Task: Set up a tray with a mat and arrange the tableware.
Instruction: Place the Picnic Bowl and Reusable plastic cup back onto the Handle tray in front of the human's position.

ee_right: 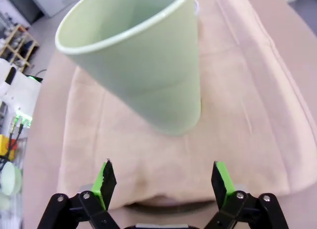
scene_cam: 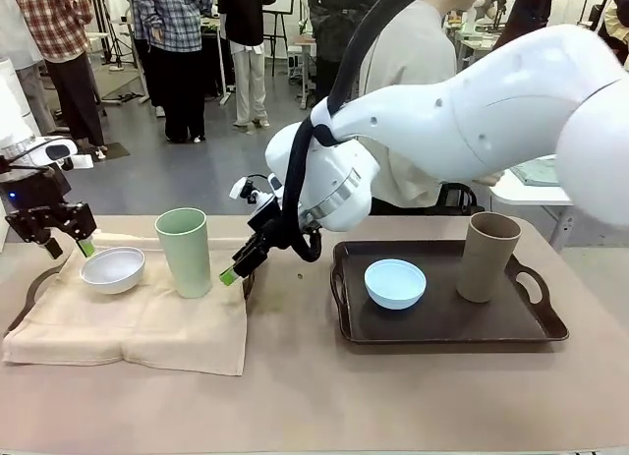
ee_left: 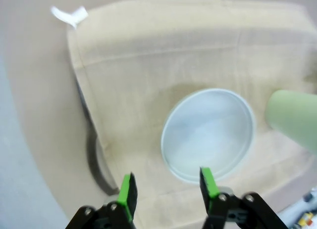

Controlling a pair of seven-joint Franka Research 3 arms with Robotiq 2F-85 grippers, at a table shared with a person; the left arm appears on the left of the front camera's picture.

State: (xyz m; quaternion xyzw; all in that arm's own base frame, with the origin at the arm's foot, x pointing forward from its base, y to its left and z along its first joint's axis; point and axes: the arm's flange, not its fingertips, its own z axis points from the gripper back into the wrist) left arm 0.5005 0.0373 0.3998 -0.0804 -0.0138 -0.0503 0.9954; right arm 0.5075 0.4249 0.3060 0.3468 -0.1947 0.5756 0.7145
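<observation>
Beige cloth mat (scene_cam: 147, 327), soft and creased, is draped over the left tray (scene_cam: 29, 290); only a dark handle and a bit of rim are exposed. Two pieces are set on the mat, just beside each other: a glossy round white bowl (scene_cam: 112, 269) and a tall, tapered, matte green cup (scene_cam: 184, 252), upright. The right tray (scene_cam: 447, 322), dark and bare, carries the blue bowl (scene_cam: 395, 283) and the tan cup (scene_cam: 486, 256), set apart. Left fingers (ee_left: 128, 189) are spread and empty near the white bowl; that view is blurred. Right fingers (ee_right: 105, 182) are spread and empty just beside the green cup. Both trays rest on the bench (scene_cam: 314, 396).

Tan table (scene_cam: 314, 396): tray (scene_cam: 31, 284) under mat (scene_cam: 147, 327) left, dark tray (scene_cam: 442, 319) right.
</observation>
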